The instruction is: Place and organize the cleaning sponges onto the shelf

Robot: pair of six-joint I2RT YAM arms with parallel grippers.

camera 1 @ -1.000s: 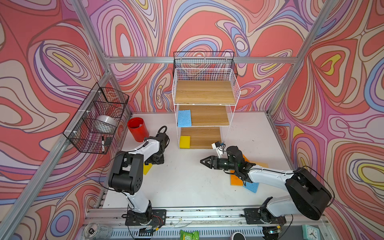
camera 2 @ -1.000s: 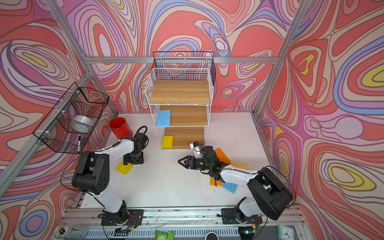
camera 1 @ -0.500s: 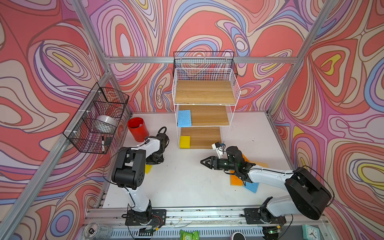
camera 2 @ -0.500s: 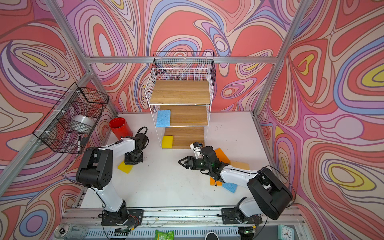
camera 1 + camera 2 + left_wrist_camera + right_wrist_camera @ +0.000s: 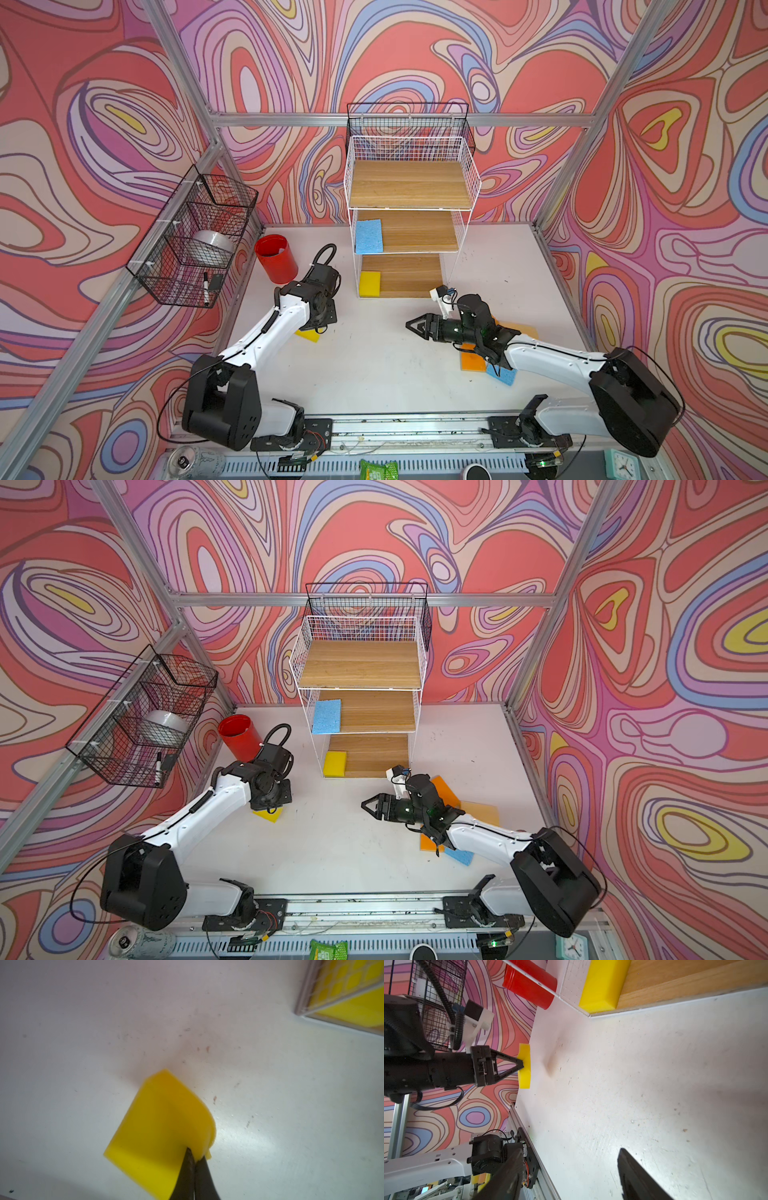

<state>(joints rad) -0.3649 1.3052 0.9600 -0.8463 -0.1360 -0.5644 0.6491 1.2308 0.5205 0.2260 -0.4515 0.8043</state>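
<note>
in both top views the left arm point(image 5: 270, 332) hides most of the yellow sponge point(image 5: 308, 336); the right arm point(image 5: 548, 361) partly covers the orange sponges point(image 5: 473, 361), perhaps three.

yellow sponge point(image 5: 162, 1126) | blue sponge point(image 5: 368, 236) | red cup point(image 5: 276, 262) | swirl-patterned walls point(image 5: 124, 83)

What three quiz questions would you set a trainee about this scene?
1. True or false: a sponge lies on the top board of the shelf.
2. Which colour is the sponge pinched by the left gripper? A blue, B yellow, C orange.
3. How many sponges lie on the shelf in all?
Key: 1 false, the top board is bare. 2 B. 3 two: a blue sponge on the middle board and a yellow sponge on the bottom board.
</note>
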